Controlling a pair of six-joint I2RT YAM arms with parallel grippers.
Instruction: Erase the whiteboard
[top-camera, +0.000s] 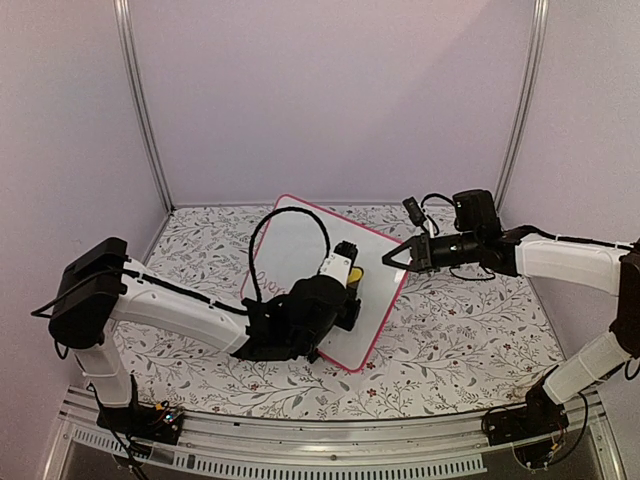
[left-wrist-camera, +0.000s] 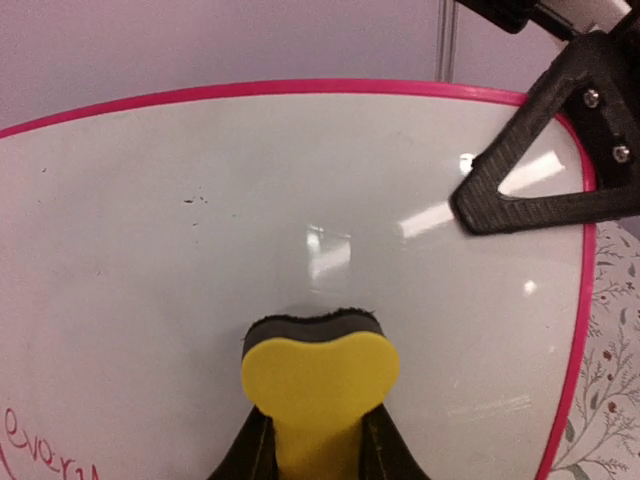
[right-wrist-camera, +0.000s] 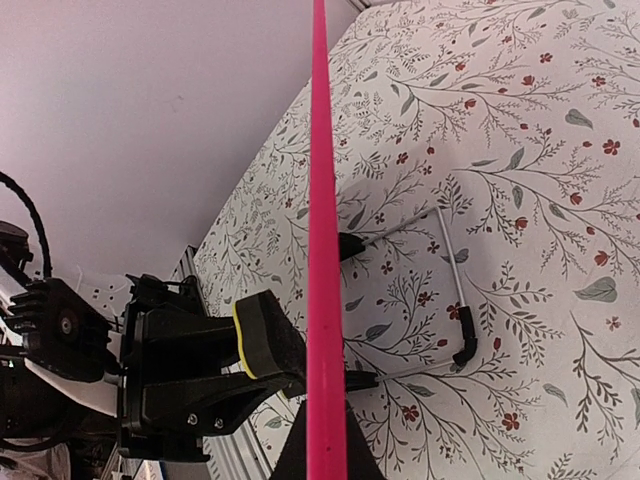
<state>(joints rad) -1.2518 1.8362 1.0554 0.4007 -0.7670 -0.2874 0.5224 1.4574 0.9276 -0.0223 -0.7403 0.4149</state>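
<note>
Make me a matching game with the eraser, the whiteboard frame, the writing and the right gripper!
Things:
1. eraser
2. whiteboard frame
3. writing
4. right gripper

Matches:
A. pink
B. pinching the board's edge
C. yellow, held in the left gripper
D. letters not yet wiped off the board

Pairs: 1-C, 2-A, 3-D, 4-B
</note>
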